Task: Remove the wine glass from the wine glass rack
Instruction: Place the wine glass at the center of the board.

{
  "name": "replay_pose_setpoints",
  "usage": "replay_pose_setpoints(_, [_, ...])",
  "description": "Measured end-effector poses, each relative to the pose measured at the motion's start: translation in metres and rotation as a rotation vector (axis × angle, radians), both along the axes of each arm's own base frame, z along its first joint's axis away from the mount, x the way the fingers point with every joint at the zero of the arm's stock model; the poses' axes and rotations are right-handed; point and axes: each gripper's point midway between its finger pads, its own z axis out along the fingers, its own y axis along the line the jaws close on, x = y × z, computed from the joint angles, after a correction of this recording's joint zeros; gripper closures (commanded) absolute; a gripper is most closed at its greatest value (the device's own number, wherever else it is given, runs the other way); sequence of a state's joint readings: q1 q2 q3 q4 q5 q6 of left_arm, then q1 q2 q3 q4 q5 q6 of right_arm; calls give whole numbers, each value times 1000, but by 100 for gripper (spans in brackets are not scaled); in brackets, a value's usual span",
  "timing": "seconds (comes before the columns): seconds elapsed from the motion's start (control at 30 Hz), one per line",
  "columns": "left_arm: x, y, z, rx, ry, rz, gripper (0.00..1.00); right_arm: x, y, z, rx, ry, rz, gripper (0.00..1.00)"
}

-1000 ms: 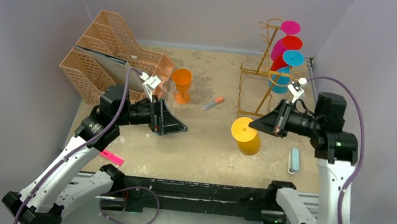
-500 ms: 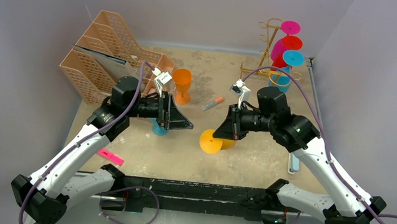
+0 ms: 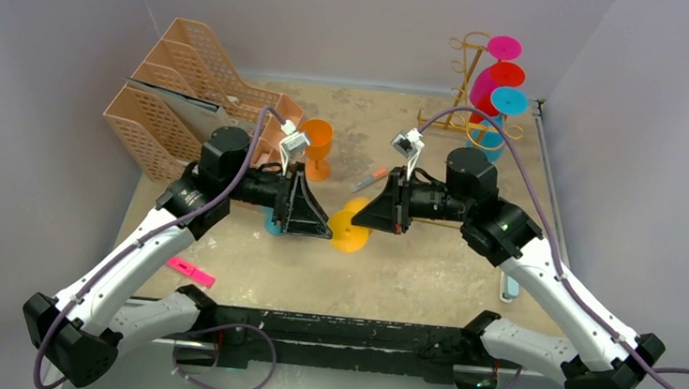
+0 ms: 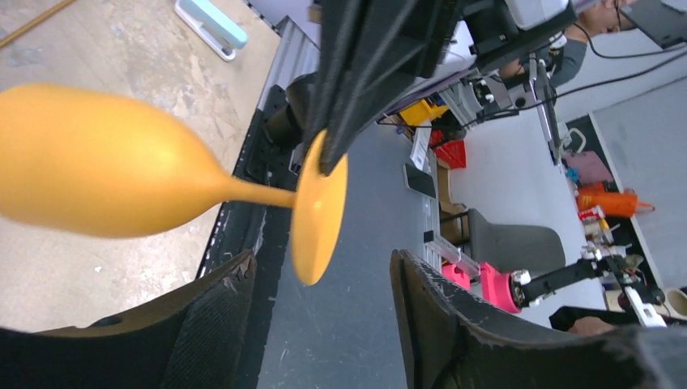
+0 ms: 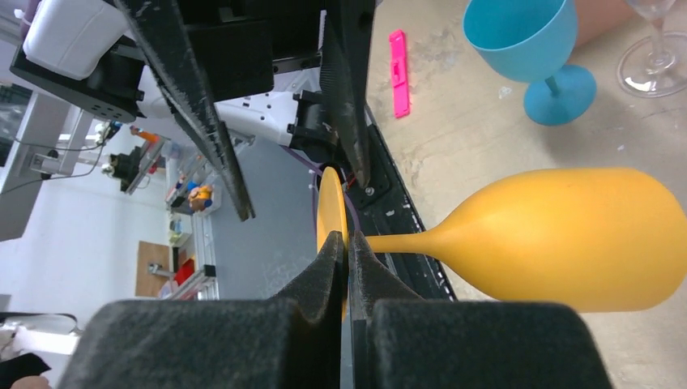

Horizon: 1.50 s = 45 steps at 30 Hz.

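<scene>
The gold wire wine glass rack [image 3: 464, 85] stands at the back right with pink, red and teal glasses hanging on it. My right gripper [image 3: 360, 220] [image 5: 347, 243] is shut on the round foot of a yellow wine glass [image 3: 352, 238] [image 5: 567, 239] and holds it sideways above the middle of the table. My left gripper [image 3: 324, 223] [image 4: 322, 258] is open and faces it. The glass's foot [image 4: 317, 207] sits just in front of the gap between the left fingers, without touching them. The glass's bowl [image 4: 97, 162] points away to one side.
An orange glass [image 3: 315, 145] stands upright beside the peach lattice organiser [image 3: 190, 87]. A blue glass [image 5: 526, 49] and a clear glass [image 5: 656, 57] stand under the left arm. A pink piece [image 3: 191, 272], an orange marker [image 3: 375, 174] and a light blue block [image 3: 508, 286] lie on the table.
My right arm has carried the yellow glass left from in front of the rack to the table's middle. My left gripper has moved only slightly right to meet it, still open.
</scene>
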<state>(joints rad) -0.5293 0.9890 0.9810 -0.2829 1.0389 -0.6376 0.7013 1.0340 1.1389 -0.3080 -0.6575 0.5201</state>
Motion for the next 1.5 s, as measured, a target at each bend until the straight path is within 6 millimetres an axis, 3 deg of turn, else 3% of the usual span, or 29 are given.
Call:
replay_pose_setpoints(0.23, [-14,-7,2,-1,-15,-66,58,0,8,-1,34,29,17,100])
replay_pose_setpoints(0.5, [-14,-13,1,9,-29,-49,73,-6,9,2,50,29,47,100])
replay_pose_setpoints(0.7, [-8,-15,1,8,-37,-21,100,-9,9,2,51,31,54,100])
replay_pose_setpoints(0.77, [-8,-15,1,9,-35,-17,100,-11,8,3,53,29,58,98])
replay_pose_setpoints(0.87, [-9,-16,2,8,-33,-18,100,-13,7,3,53,27,62,79])
replay_pose_setpoints(1.1, [-4,-15,1,18,-48,19,100,-14,3,-2,43,48,30,51])
replay_pose_setpoints(1.37, [0,-4,13,6,-144,118,100,-27,-11,-7,75,65,-18,52])
replay_pose_setpoints(1.5, [4,-6,19,-7,-167,125,100,-26,-7,-11,78,93,-16,59])
